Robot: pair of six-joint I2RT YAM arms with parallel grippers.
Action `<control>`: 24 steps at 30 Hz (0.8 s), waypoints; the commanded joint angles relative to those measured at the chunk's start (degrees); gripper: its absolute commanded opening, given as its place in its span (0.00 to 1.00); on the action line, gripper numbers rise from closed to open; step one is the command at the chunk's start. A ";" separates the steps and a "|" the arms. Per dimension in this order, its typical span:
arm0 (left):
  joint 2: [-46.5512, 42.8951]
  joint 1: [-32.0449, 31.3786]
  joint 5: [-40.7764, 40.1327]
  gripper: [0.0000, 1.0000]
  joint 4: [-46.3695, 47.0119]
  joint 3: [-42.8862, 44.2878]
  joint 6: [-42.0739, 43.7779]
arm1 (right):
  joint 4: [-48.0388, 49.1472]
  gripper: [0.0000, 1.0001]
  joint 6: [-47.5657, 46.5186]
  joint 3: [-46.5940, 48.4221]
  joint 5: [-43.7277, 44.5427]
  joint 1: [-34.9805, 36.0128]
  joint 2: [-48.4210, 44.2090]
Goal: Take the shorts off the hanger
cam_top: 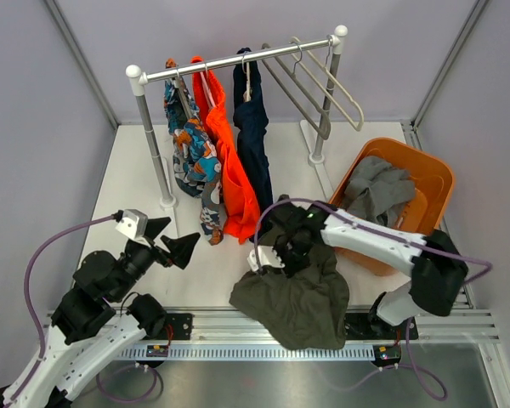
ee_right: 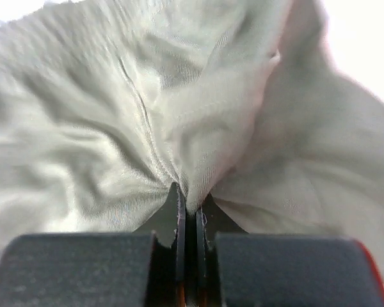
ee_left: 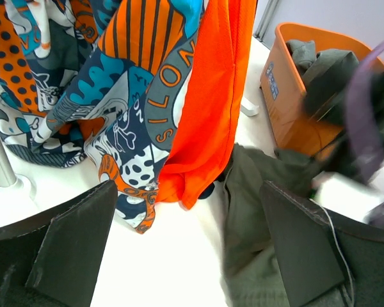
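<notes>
The right claw [ee_right: 189, 216] is pinched fully shut on a fold of the olive-green shorts [cam_top: 302, 297]; its wrist view shows the cloth puckering into the slit between the two closed fingers. That pair lies heaped on the table [cam_top: 136, 178] at its near edge, right of the middle, with its lower part lapping over the metal rail the arms are bolted to. It hangs on nothing.

The left claw [cam_top: 177, 238] is spread wide and holds nothing. It hovers above the table's near-left part, aimed toward the hanging clothes.

Further out, one orange basket [cam_top: 438, 183] sits by the table's right edge. The grey shorts [cam_top: 378, 187] lie crumpled inside it (more dark cloth shows in it from the left wrist view, though which garment I cannot tell). So there are two drab pairs, one in the basket and one on the table.

Along the far edge stands one rack [cam_top: 238, 59]. Three garments hang on it side by side: a patterned pair [cam_top: 189, 144], an orange pair [cam_top: 234, 178] and a navy pair [cam_top: 253, 136]. Bare hangers [cam_top: 340, 85] hang at its right end, at least two of them.
</notes>
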 commanded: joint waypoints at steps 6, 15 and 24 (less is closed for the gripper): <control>0.69 -0.27 -1.53 0.99 1.39 3.95 3.46 | -17.59 0.00 1.68 24.78 -21.62 -13.55 -17.03; 3.41 -0.27 -0.30 0.99 4.29 5.18 6.09 | -5.48 0.00 20.93 38.76 -17.43 -29.37 -29.51; 7.02 -0.27 3.22 0.99 7.02 6.06 8.03 | 13.48 0.00 38.15 27.81 6.47 -44.40 -40.31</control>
